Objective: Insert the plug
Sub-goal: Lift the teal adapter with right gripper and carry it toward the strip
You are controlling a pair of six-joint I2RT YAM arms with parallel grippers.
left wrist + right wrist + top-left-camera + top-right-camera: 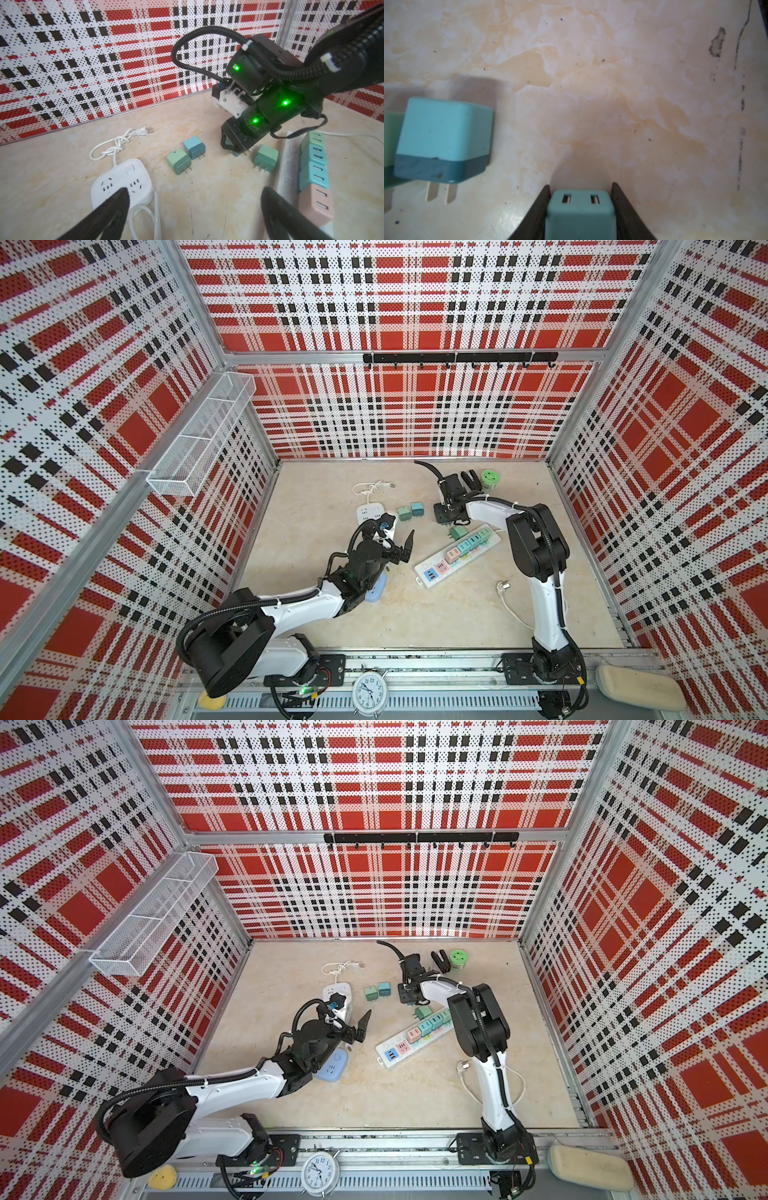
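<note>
Two black fingers of the right gripper (581, 185) pinched a teal plug (580, 214) down near the tabletop (612, 93). Its likely target, the white power strip (465, 560), lay just beside it toward the robot's base, its long axis diagonal. The left gripper (196, 189) hung spread wide.

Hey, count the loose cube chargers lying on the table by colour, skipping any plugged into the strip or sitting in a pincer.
Green chargers: 2
Blue charger: 1
Total: 3
</note>
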